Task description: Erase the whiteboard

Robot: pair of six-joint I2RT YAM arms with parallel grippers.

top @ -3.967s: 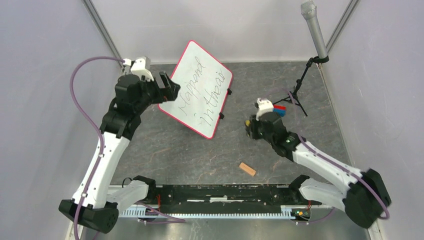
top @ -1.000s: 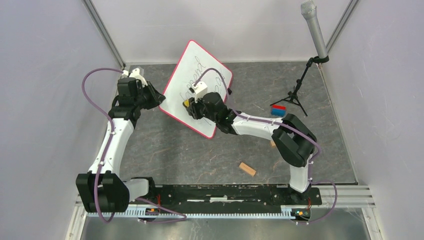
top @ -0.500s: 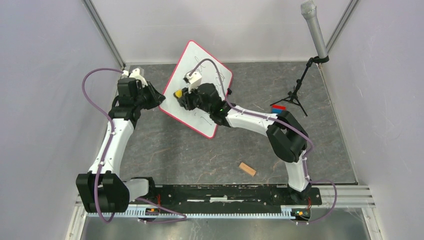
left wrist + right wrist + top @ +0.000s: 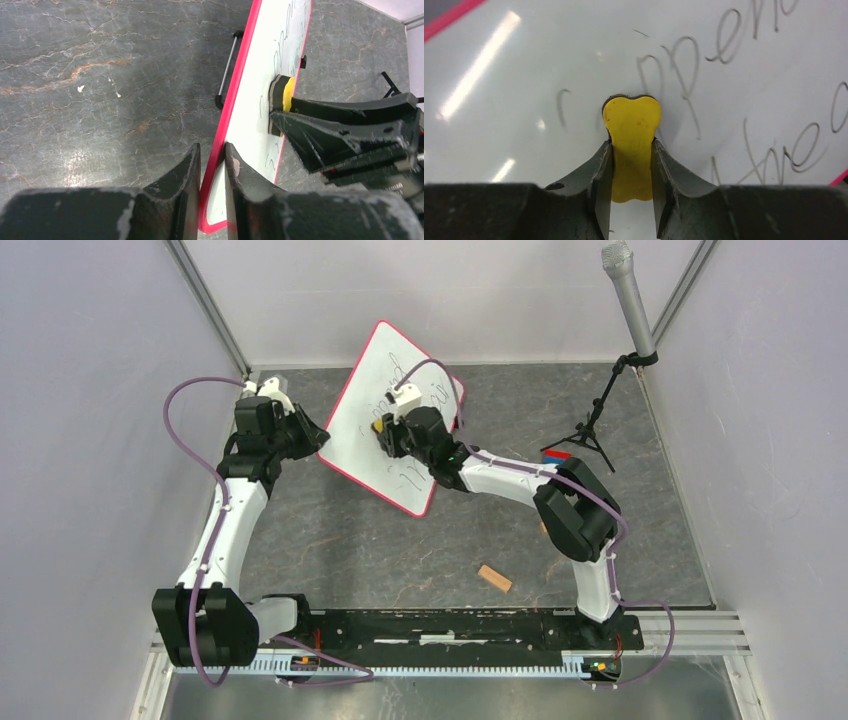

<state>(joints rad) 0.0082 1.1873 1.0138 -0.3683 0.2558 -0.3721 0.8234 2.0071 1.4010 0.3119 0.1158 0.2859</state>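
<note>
Right wrist view: right gripper [image 4: 631, 146] clamps yellow eraser [image 4: 631, 117] against whiteboard [image 4: 519, 60], which left gripper [image 4: 212, 156] pinches

The whiteboard [image 4: 362, 455] stands tilted at the far middle of the desk [image 4: 350, 540]. The left pincer [image 4: 320, 437] grips its left rim. The right pincer [image 4: 386, 433] presses an eraser [image 4: 631, 120] against its face. A microphone stand [image 4: 600, 418] is well to its right, and a small block [image 4: 494, 578] lies nearer, also to the right.

Stock count:
- whiteboard [image 4: 362, 438]: 1
- yellow eraser [image 4: 631, 117]: 1
- robot arms: 2, one gripper each: left gripper [image 4: 212, 150], right gripper [image 4: 631, 145]
- microphone [image 4: 628, 295]: 1
- tripod stand [image 4: 597, 422]: 1
- wooden block [image 4: 494, 578]: 1
- red-and-blue block [image 4: 556, 454]: 1
</note>
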